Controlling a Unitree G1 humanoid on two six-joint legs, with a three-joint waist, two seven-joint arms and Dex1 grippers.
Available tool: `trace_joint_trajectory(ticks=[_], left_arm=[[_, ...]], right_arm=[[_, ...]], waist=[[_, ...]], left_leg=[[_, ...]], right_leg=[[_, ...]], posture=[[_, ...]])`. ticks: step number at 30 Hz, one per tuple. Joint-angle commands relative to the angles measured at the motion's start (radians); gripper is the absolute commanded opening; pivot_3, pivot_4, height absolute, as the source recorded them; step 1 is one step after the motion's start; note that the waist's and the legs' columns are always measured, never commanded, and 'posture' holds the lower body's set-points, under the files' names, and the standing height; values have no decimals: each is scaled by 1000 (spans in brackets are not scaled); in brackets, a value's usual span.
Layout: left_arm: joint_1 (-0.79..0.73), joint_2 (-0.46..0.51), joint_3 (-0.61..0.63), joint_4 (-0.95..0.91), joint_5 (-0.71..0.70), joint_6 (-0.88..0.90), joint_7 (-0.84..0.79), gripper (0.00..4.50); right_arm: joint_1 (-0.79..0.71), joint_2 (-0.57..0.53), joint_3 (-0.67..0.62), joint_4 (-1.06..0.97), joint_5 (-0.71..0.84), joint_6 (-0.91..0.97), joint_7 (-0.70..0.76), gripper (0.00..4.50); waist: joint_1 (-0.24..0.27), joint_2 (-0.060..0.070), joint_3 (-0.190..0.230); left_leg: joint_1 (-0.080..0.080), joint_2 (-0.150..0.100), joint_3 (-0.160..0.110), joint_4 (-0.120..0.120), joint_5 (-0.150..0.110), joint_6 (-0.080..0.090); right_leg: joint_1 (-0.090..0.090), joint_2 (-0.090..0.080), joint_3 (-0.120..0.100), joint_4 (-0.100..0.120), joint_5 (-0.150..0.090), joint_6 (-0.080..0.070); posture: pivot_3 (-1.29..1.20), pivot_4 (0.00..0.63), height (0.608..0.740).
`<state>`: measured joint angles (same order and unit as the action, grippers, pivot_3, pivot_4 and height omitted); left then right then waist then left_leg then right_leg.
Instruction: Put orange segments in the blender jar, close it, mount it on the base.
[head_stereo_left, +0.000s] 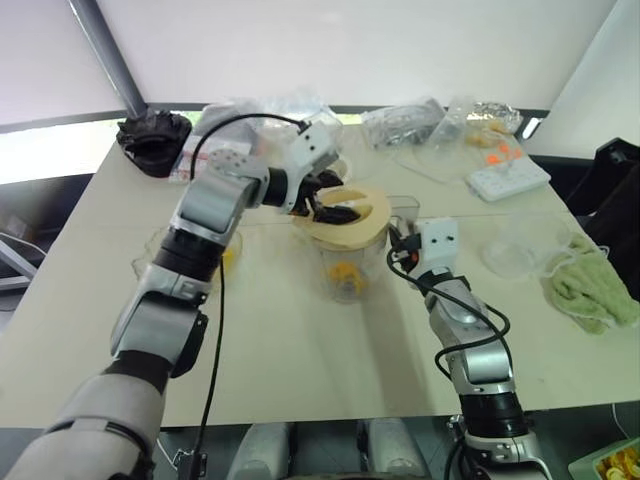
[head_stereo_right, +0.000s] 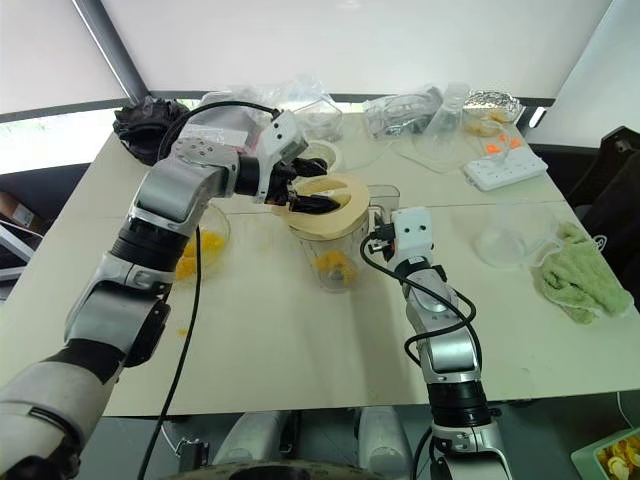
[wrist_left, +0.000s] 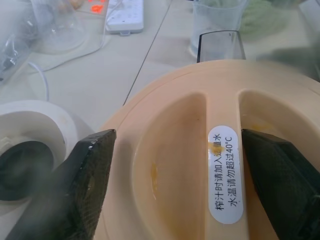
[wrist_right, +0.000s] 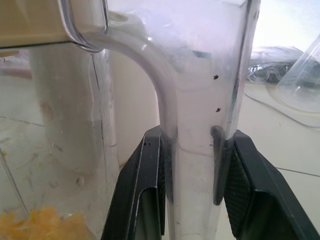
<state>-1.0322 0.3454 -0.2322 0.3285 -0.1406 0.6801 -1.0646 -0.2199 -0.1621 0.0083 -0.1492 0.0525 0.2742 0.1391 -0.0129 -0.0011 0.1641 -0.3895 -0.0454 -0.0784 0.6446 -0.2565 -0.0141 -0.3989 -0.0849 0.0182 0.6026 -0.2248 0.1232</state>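
The blender jar (head_stereo_left: 347, 262) stands upright mid-table with orange segments (head_stereo_right: 333, 265) in its bottom. A cream-yellow lid (wrist_left: 165, 165) lies on its rim. Above the lid my left gripper (wrist_left: 176, 134) is open, its black fingers (wrist_left: 90, 170) spread wide on either side of the lid's central ridge. From the right, my right gripper (wrist_right: 192, 140) is shut on the jar's clear side handle (wrist_right: 197, 165). The white base (wrist_left: 30, 135), with its round black socket, stands just behind the jar.
A wavy-edged clear bowl (head_stereo_right: 208, 238) with orange pieces sits left of the jar. To the right are a clear bowl (head_stereo_left: 520, 250), a green cloth (head_stereo_left: 590, 285) and a white power strip (head_stereo_left: 508, 178). Plastic bags (head_stereo_left: 405, 122) and a black object (head_stereo_left: 152, 140) line the far edge.
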Motion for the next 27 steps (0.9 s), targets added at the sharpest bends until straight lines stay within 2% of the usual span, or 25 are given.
trace_joint_trajectory(ticks=[1,5,8,10,15,19,23,27], left_arm=[[26,-21,57,-1,-34,60,72,4160],[-20,-103,273,-13,-180,101,201,4160],[-48,-138,404,-33,-296,163,271,4160],[-62,-147,479,-50,-360,203,326,4160],[-38,-104,579,-149,-465,273,418,4160],[103,2,578,-308,-507,311,397,4160],[400,143,563,-544,-554,337,329,4160],[653,200,535,-714,-565,303,305,4160]], right_arm=[[-30,-4,-17,-94,7,-81,8,905],[-19,-4,-17,-90,9,-85,11,905],[-15,-3,-19,-91,10,-85,16,905],[-15,-4,-21,-90,11,-85,20,905],[-15,-11,-38,-98,24,-75,32,905],[-25,-6,-79,-124,65,-50,28,905],[-72,-23,-147,-174,116,21,11,905],[-156,-66,-229,-219,178,127,-1,905]], waist=[[1,0,2],[2,-2,13],[-7,-3,17],[-7,-3,19],[-7,-3,22],[-10,-3,23],[-13,-2,24],[0,-3,26]], left_leg=[[-1,0,0,0,0,0],[-5,0,0,2,0,0],[-14,0,1,3,2,-2],[-21,0,2,2,5,-7],[-20,1,2,1,6,-9],[-19,1,3,1,6,-10],[-18,4,3,1,7,-11],[-19,4,3,1,7,-12]], right_leg=[[-1,0,0,1,0,0],[-7,0,1,4,0,0],[-19,1,2,12,1,0],[-30,1,3,17,1,-1],[-30,4,3,17,2,-3],[-30,4,4,17,3,-5],[-30,4,5,19,3,-6],[-30,4,5,19,4,-7]], posture=[[0,150,740],[0,150,740],[0,150,740],[0,150,740],[0,150,740],[0,150,740],[0,150,740],[0,150,740]])
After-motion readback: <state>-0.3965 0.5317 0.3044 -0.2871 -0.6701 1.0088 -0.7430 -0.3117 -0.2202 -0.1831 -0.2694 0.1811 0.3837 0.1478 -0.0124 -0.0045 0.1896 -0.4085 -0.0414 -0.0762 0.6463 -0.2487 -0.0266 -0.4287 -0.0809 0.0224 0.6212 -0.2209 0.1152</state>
